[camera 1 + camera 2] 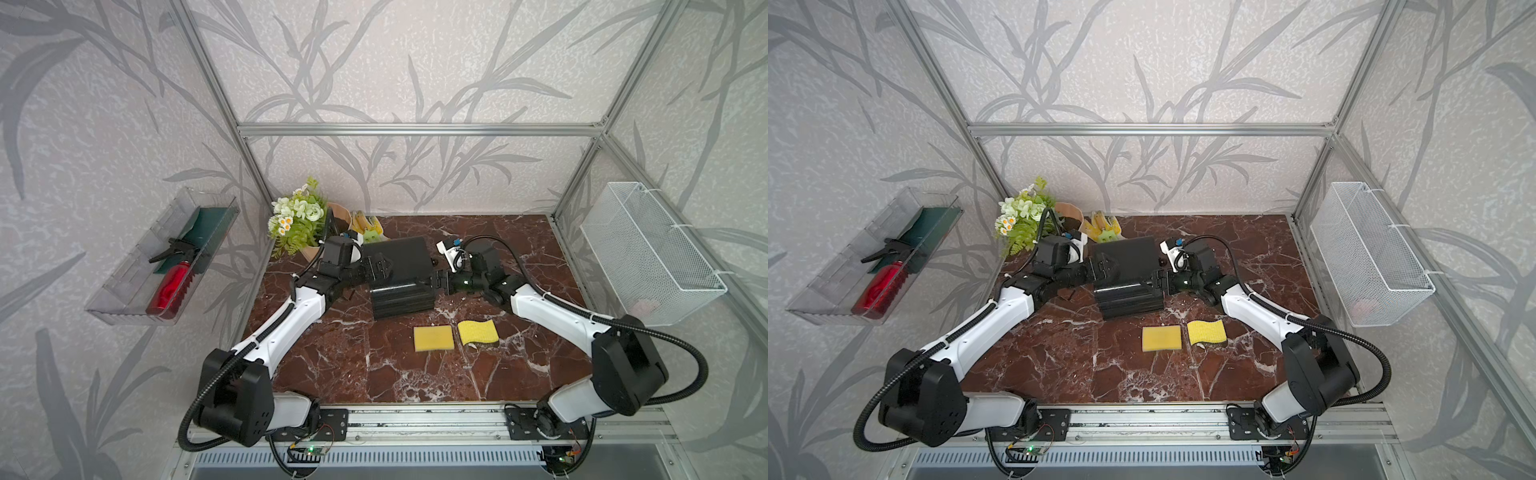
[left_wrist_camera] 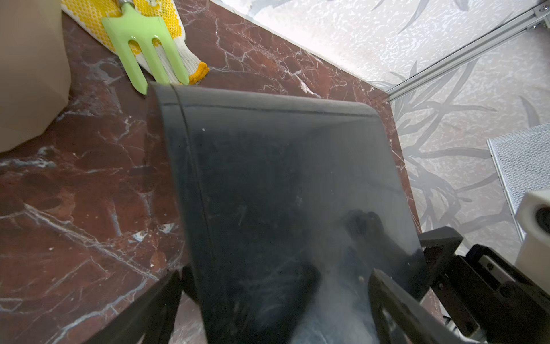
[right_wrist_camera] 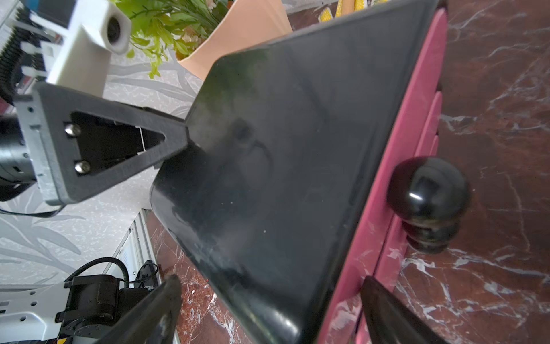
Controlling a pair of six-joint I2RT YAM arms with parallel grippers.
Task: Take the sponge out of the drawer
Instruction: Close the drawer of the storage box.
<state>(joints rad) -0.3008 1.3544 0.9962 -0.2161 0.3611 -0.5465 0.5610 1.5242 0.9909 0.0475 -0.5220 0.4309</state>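
The drawer (image 1: 399,266) is a black box with a pink front (image 3: 410,149) and a black knob (image 3: 428,193); it sits mid-table and looks closed, its inside hidden. Two yellow sponges lie on the marble in front of it: a flat square sponge (image 1: 433,338) and a wavy sponge (image 1: 478,332). My left gripper (image 1: 380,268) is open at the box's left side, straddling one edge (image 2: 276,274). My right gripper (image 1: 436,281) is open at the right side, one finger over the pink front and the other clear of the black wall (image 3: 270,280).
A plant in a paper pot (image 1: 297,220) and yellow gloves with a green garden fork (image 2: 143,44) sit behind the box on the left. A clear wall tray (image 1: 108,307) holds a red spray bottle (image 1: 168,291). A white mesh basket (image 1: 648,249) hangs on the right wall.
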